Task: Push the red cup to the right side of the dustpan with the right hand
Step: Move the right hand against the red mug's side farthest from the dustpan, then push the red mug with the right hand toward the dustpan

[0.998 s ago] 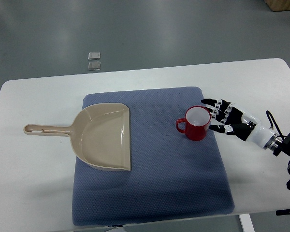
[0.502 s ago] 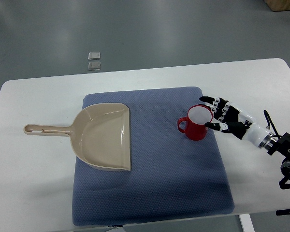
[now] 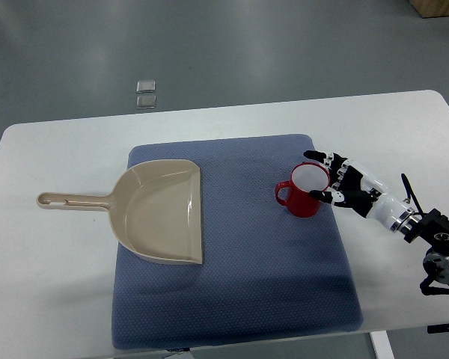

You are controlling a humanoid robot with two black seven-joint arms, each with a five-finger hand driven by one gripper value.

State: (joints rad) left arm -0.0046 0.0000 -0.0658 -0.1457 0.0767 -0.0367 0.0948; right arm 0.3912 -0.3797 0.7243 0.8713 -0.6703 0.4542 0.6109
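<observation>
The right robot hand [image 3: 337, 183], fingers spread, rests against the red cup [image 3: 307, 190]. The cup stands well right of the dustpan [image 3: 161, 212]; most of the push appears to remain.

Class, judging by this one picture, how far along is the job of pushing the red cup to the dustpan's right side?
Done: the right hand is at the red cup, fingers open against its right side. In hand: the push. Left: a wide gap of blue mat separates the cup from the dustpan.
</observation>
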